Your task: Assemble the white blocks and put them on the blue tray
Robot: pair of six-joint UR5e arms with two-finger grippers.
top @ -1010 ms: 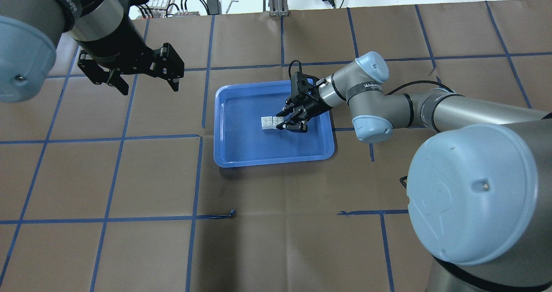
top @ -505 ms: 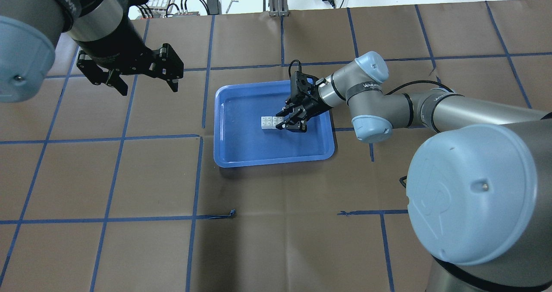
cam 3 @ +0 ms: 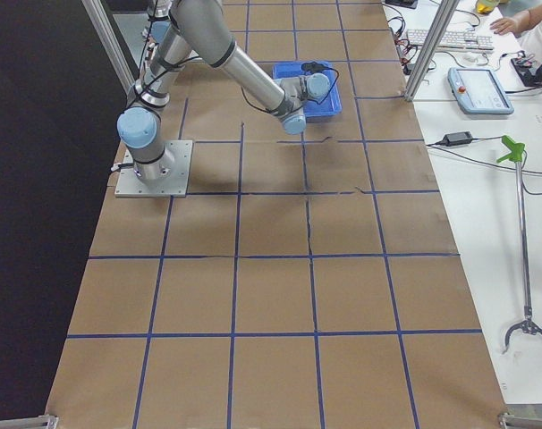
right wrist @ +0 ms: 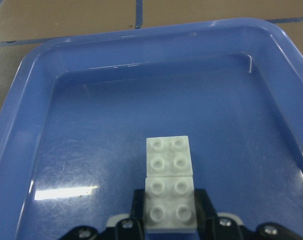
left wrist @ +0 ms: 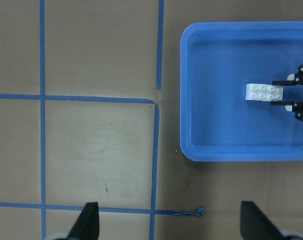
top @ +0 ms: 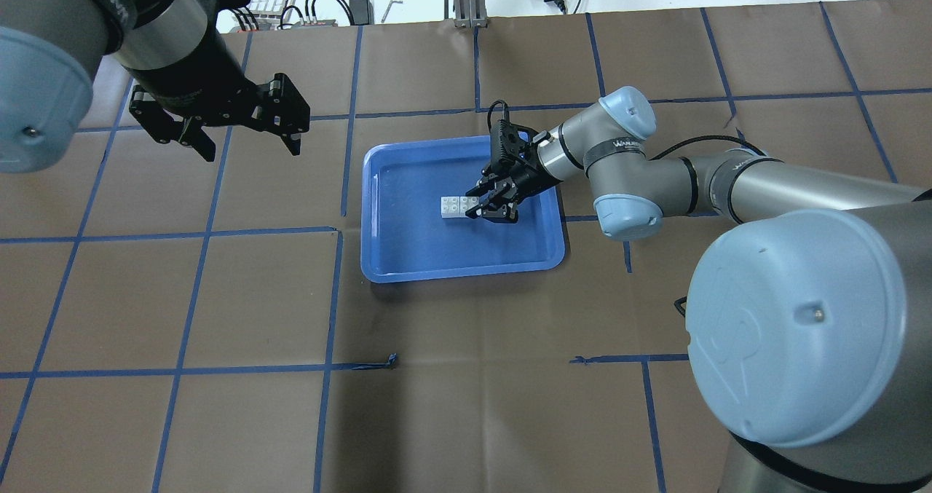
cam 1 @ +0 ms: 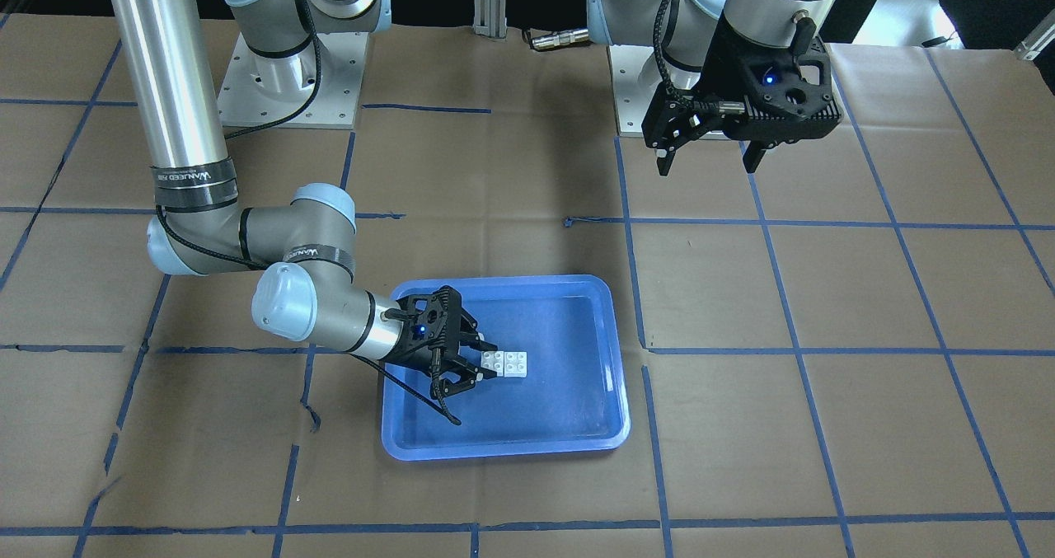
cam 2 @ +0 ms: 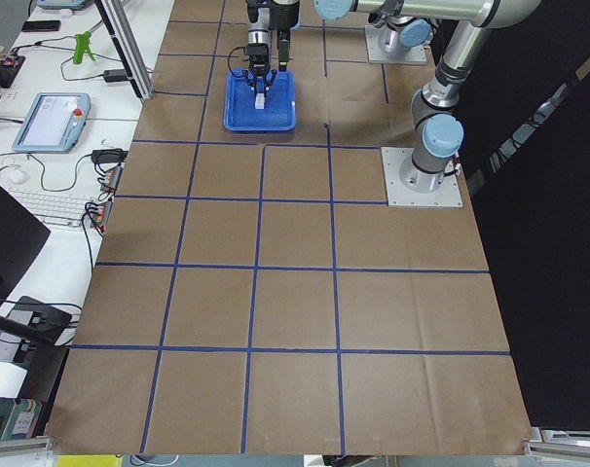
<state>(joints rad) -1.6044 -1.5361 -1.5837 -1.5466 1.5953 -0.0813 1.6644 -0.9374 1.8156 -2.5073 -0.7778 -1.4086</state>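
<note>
The two white blocks (top: 457,206) lie joined end to end, studs up, on the floor of the blue tray (top: 408,260). My right gripper (top: 477,203) reaches in low from the tray's right side, its fingers shut on the nearer block's two sides. The right wrist view shows the blocks (right wrist: 169,170) with the fingers (right wrist: 201,205) hugging the near one. The front view shows the blocks (cam 1: 506,363) and right gripper (cam 1: 480,366) in the tray (cam 1: 560,410). My left gripper (top: 251,149) hangs open and empty above the table, left of the tray. Its wrist view shows tray (left wrist: 231,135) and blocks (left wrist: 264,92).
Brown paper with a blue tape grid covers the table (top: 218,405). Keyboards, cables and a tablet lie beyond the table's far edge (top: 320,5). The robot bases (cam 1: 280,88) stand at the table's near edge. A torn tape end (top: 392,360) lies in front of the tray.
The right gripper shifts only very slightly at the blocks. The left arm stays still. The blocks stay where they are in the tray.
</note>
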